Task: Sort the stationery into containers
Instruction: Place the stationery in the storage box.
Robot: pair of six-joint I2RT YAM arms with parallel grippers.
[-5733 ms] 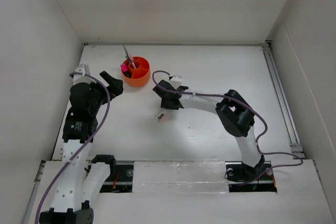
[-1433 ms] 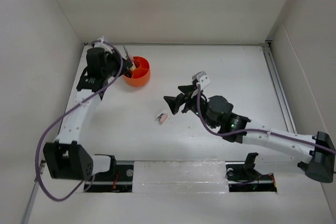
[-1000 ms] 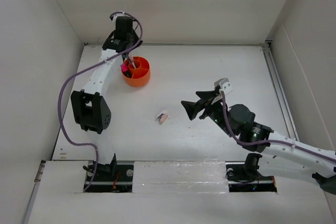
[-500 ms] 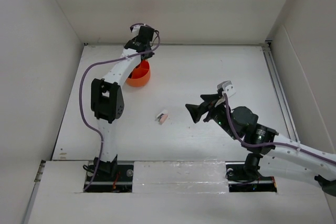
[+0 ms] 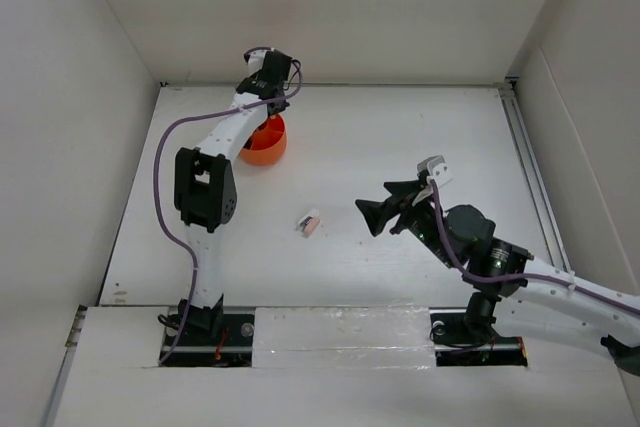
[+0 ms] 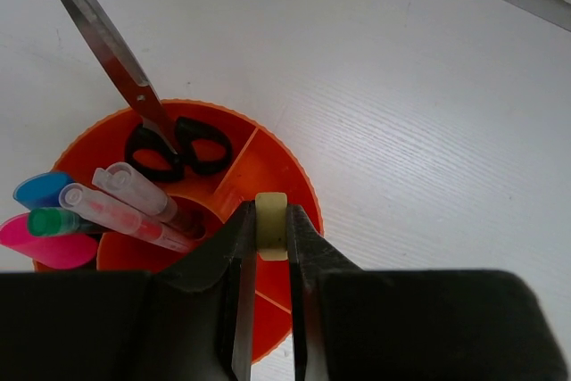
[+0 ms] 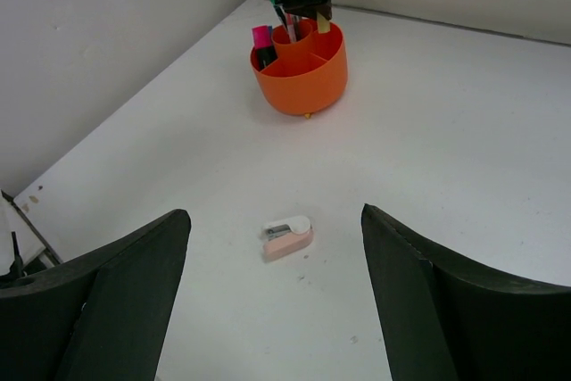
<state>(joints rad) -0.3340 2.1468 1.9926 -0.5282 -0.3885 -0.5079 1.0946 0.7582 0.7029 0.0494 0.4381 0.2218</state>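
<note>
Left gripper (image 5: 271,100) is seen from above at the far end of the desk (image 5: 420,137), stretched out over the orange tub (image 5: 265,154). Its load cannot be made out here, since wrist and cable cover the fingers. The right gripper (image 5: 375,199) is held wide and empty, well apart from the tub. A small pink-and-white item (image 5: 309,224) lies loose on the desk to that gripper's left. The right arm is judged much the nearer to it.

From the left wrist, the left gripper (image 6: 270,213) is shown closed narrowly on a tan eraser (image 6: 271,231), pinched upright between the two fingers. Directly beneath it lies an outer compartment of the orange tub (image 6: 299,186), between two dividers, and that compartment looks bare where it can be seen. Release there is judged to be all that is called for, as the eraser is already inside the rim line. Black-handled scissors (image 6: 171,145) are stood in the neighbouring compartment, and markers (image 6: 40,220) with blue and pink caps are crowded at the left. The tub's near side is cut off by the gripper body.

From the right wrist, the right gripper (image 7: 273,219) is spread wide, with the pink-and-white item (image 7: 287,238) lying ahead between its fingers. The item's long axis is set roughly across the view, slightly tilted. Whether it is one piece or two cannot be told. Beyond it, the orange tub (image 7: 303,82) is seen with the tan eraser (image 7: 323,24) held just above its rim.
</note>
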